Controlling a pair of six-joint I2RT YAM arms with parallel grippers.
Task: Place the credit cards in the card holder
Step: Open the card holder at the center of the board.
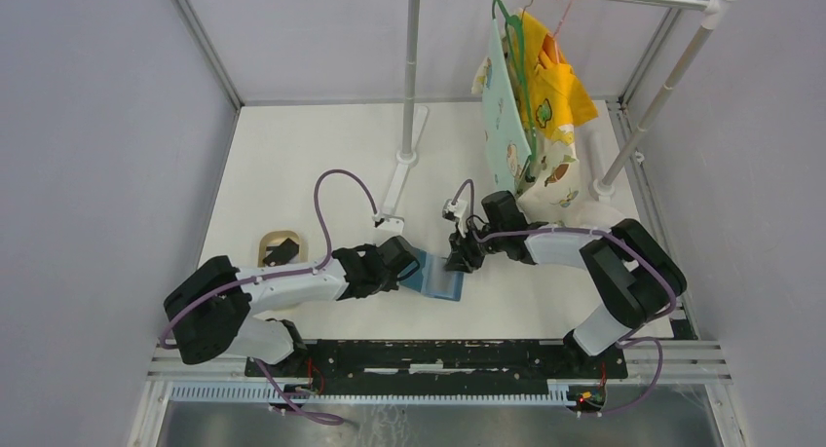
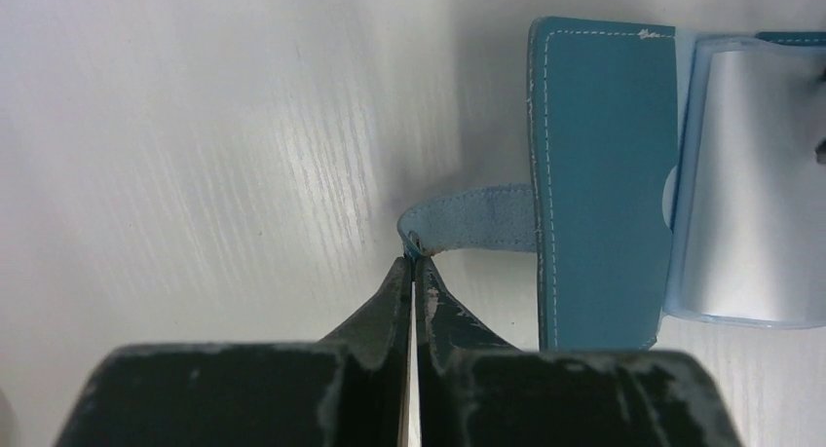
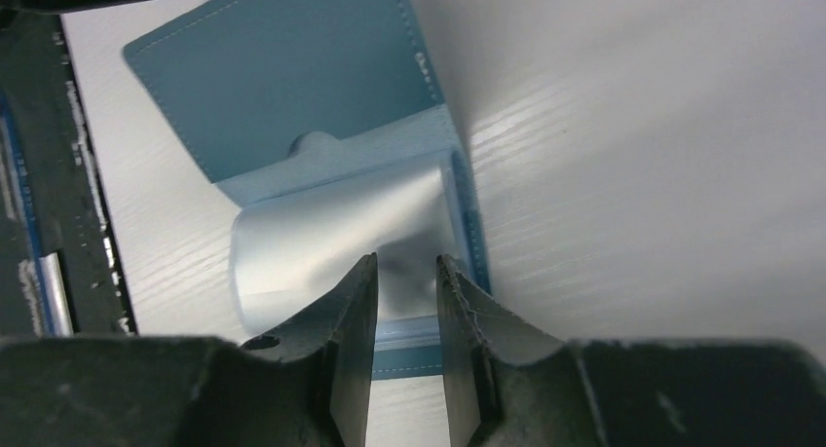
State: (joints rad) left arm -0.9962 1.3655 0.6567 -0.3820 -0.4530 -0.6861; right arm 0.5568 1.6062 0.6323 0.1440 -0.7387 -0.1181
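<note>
L gripper [image 2: 413, 262] clamped on strap [image 2: 477, 218] of card holder [image 2: 604, 174], lying fwd-right; R gripper [image 3: 404, 272], jaws apart & empty, just above its clear sleeve [image 3: 321, 233].

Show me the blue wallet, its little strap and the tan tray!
blue wallet [image 2: 604, 174]: left wrist view, on its stitched blue cover.
strap [image 2: 477, 218]: left wrist view, on the middle of the strap.
tan tray [image 1: 264, 248]: top view, on its left rim.
</note>
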